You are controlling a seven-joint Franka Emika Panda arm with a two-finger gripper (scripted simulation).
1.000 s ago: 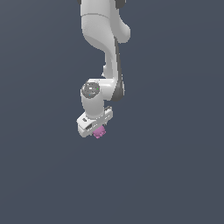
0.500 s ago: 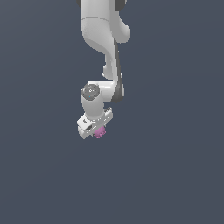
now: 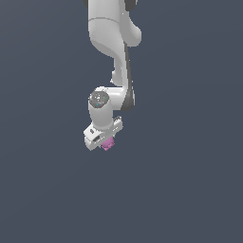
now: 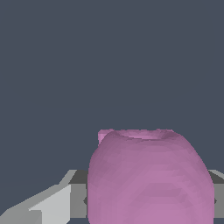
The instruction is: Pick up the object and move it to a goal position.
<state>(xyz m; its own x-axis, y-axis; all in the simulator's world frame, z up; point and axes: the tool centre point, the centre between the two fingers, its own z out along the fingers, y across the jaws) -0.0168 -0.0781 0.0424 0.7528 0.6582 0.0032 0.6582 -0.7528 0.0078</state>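
Observation:
The object [image 3: 108,144] is a small pink-magenta lump, peeking out just under the white gripper [image 3: 103,141] near the middle of the exterior view. The arm reaches down from the top of that view, and the hand covers most of the object. In the wrist view the object [image 4: 151,177] fills the near part of the picture as a rounded pink mass with a rim on its far face. A grey-white finger [image 4: 52,203] presses at its side, and a sliver of the other finger shows at the opposite edge. The gripper is shut on the object.
Only a flat, dark grey-blue surface [image 3: 190,190] surrounds the arm in both views. No other objects, containers or edges show. No marker for a goal position is visible.
The hand with the pink object has stayed in nearly the same place in the exterior view over the last second. The grip looks the same.

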